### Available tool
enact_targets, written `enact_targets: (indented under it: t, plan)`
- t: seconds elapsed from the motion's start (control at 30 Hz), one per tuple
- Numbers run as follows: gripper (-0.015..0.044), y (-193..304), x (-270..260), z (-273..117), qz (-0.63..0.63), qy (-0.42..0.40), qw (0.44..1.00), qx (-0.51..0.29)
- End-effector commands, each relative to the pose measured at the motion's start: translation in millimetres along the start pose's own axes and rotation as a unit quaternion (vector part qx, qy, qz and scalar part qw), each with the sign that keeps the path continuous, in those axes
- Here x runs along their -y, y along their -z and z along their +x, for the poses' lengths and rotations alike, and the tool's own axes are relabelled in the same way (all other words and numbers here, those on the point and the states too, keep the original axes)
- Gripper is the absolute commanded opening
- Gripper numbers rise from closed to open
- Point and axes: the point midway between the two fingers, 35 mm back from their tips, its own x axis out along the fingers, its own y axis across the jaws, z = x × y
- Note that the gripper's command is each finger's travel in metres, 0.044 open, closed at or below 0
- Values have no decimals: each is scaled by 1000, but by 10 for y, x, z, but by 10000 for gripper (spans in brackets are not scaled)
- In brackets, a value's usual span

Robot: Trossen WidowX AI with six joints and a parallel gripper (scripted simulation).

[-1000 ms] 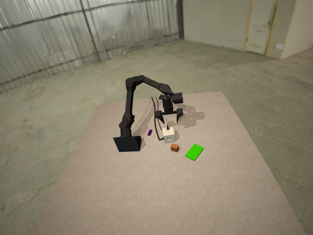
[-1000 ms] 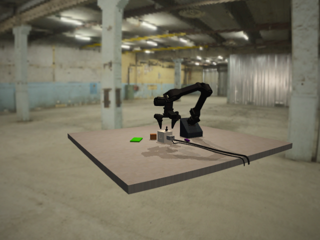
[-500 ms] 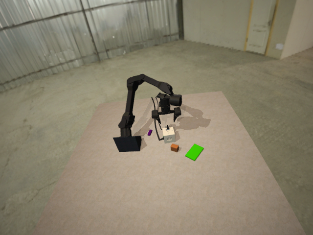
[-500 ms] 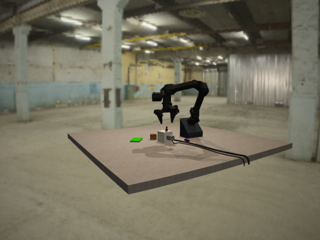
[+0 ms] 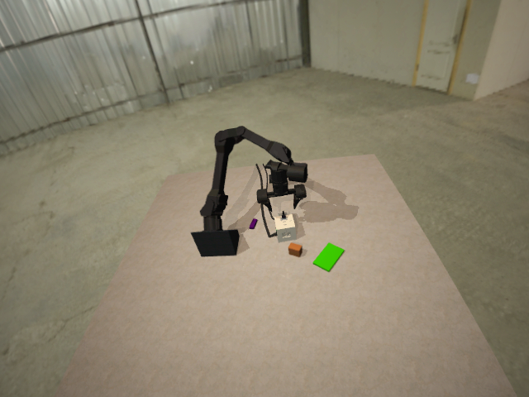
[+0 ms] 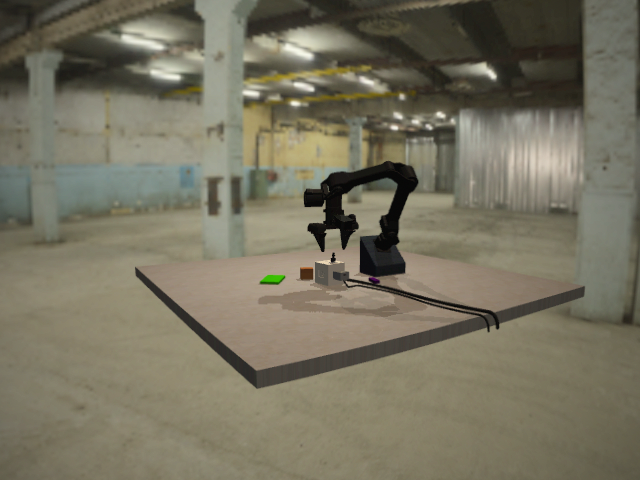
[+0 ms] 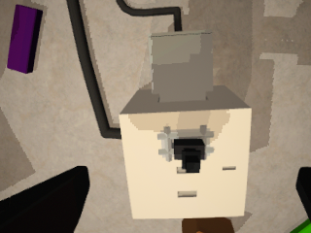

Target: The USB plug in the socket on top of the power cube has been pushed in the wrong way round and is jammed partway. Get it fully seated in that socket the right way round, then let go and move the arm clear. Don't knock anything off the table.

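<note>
The table [image 5: 273,316] [image 6: 248,330] carries green, orange and purple pieces.

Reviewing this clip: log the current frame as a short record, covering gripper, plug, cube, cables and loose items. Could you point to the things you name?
gripper: open, above the cube, fingertips apart [image 5: 283,206] [image 6: 333,250] [image 7: 192,182]
held: nothing
USB plug: black, standing up from the cube's top [image 5: 283,215] [image 6: 333,257] [image 7: 189,148]
power cube: pale, upright on the table [image 5: 286,234] [image 6: 323,273] [image 7: 151,194]
cables: two, dark, one running to a grey side connector [image 6: 338,275] [image 7: 182,68]
loose items: orange block [image 5: 294,250] [image 6: 306,273], green slab [image 5: 329,257] [image 6: 272,279], purple block [image 5: 253,223] [image 6: 373,280] [image 7: 23,39]
plug seating depth: cannot tell
</note>
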Motion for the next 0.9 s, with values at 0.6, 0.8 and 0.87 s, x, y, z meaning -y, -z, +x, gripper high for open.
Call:
enact_targets:
  t: [0.6, 0.8, 0.87]
  plan:
    - [282, -3, -1, 125, 0, 0, 1000, 0]
    - [125, -3, -1, 125, 0, 0, 1000, 0]
    - [72, -3, -1, 125, 0, 0, 1000, 0]
